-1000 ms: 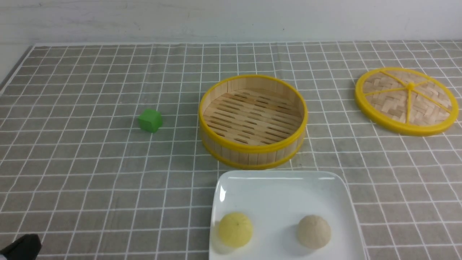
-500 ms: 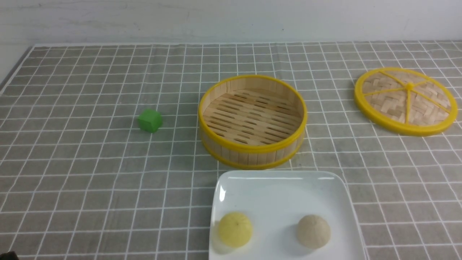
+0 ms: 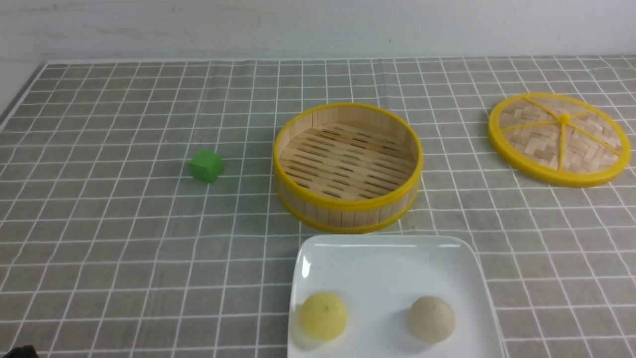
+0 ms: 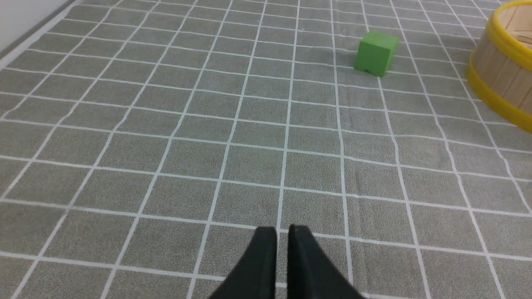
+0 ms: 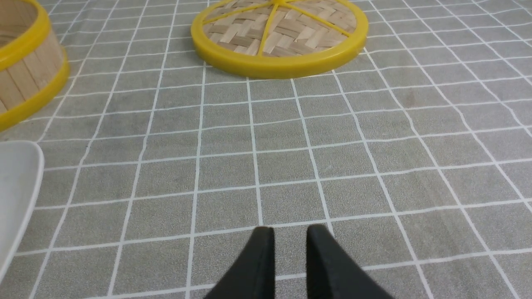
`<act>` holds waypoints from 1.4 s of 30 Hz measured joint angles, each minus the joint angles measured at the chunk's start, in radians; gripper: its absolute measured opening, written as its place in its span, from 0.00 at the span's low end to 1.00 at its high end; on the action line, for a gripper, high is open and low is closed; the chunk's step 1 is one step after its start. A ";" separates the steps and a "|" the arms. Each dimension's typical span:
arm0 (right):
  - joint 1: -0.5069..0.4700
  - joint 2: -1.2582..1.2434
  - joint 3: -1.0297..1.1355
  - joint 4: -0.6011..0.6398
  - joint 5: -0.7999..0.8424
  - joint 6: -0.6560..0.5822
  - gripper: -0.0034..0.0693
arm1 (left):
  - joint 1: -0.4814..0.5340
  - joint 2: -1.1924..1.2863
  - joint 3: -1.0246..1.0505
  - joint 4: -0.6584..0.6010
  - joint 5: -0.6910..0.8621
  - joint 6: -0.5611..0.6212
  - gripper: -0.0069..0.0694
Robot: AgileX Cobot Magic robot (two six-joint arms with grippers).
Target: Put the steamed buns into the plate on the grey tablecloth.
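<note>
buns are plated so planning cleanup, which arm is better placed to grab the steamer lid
Right. The lid lies to the right of the steamer basket, and the right pincer points at it across the grey tablecloth. The left pincer faces the green cube, left of the basket.

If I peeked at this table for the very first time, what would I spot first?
Probably the big white plate at the near edge, with a yellow bun and a beige bun sitting side by side on it. Just behind it stands an empty bamboo steamer basket, with its lid lying far off to the right and a little green cube to the left.
</note>
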 joint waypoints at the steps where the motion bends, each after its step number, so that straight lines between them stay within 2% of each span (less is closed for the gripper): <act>1: 0.000 0.000 0.000 0.000 0.000 0.000 0.24 | 0.000 0.000 0.000 0.000 0.000 0.000 0.18; 27: 0.000 0.000 0.000 0.000 0.000 0.000 0.28 | 0.000 0.000 0.000 0.045 0.002 0.000 0.20; 42: 0.000 0.000 0.000 0.000 0.000 0.000 0.30 | 0.000 0.000 0.000 0.183 0.014 0.000 0.21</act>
